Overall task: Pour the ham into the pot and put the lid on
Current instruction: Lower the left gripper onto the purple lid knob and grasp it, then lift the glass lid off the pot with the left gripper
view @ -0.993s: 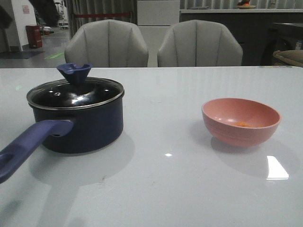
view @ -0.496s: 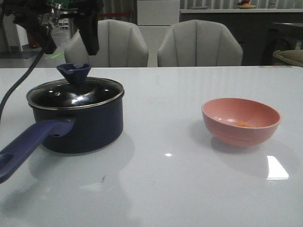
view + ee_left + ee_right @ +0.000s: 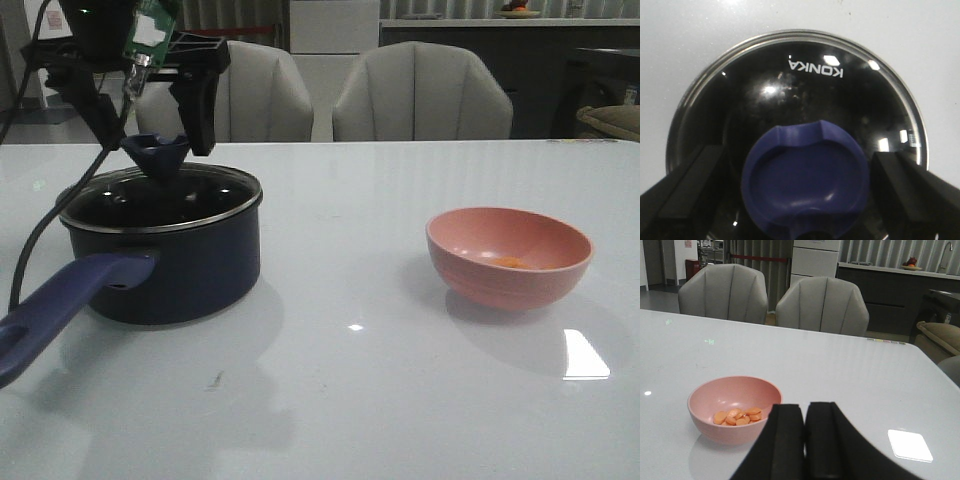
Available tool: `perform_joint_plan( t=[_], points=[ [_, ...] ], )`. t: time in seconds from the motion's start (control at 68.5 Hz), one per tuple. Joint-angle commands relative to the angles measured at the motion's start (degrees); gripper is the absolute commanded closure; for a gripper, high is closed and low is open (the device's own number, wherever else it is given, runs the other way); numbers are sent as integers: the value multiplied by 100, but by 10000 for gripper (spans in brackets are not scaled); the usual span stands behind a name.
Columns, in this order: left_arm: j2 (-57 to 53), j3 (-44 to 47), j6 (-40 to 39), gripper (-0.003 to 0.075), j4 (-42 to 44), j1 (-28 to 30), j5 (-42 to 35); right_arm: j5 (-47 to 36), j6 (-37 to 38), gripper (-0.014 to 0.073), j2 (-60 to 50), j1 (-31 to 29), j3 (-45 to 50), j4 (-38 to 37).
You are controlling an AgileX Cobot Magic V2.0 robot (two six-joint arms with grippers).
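The navy pot (image 3: 180, 270) with its long purple-blue handle (image 3: 60, 305) stands at the left of the table. The glass lid (image 3: 160, 198) lies on it; its blue knob (image 3: 158, 152) also shows in the left wrist view (image 3: 807, 182). My left gripper (image 3: 152, 130) hangs over the lid, open, one finger on each side of the knob and apart from it. The ham (image 3: 510, 262) is several flat orange slices in the pink bowl (image 3: 508, 257) at the right, also seen in the right wrist view (image 3: 740, 416). My right gripper (image 3: 805, 427) is shut and empty, near the bowl (image 3: 735, 407).
Two grey chairs (image 3: 420, 92) stand behind the table's far edge. A bright reflection patch (image 3: 585, 355) lies on the white table (image 3: 350, 380) in front of the bowl.
My left arm has come into view from the upper left and has lowered until its open fingers flank the lid's knob. Pot, lid and bowl have not moved.
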Motion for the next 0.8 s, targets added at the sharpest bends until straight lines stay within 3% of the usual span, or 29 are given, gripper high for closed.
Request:
perform_joint_plan(
  t=[0.0, 0.219, 0.453, 0.555, 0.789],
  points=[
    [-231, -187, -70, 103, -77, -36, -155, -437, -10, 434, -112, -31, -29, -36],
    [-171, -187, -70, 133, -77, -36, -199, -437, -10, 434, -112, -31, -29, -36],
    [-171, -187, -70, 378, -77, -36, -220, -437, -10, 434, -112, -31, -29, -36],
    [-171, -187, -70, 448, -77, -36, -202, -437, -10, 434, -112, -31, -29, -36],
    [-315, -187, -70, 465, -132, -36, -267, -437, -10, 434, -112, -31, -29, -36]
  ],
)
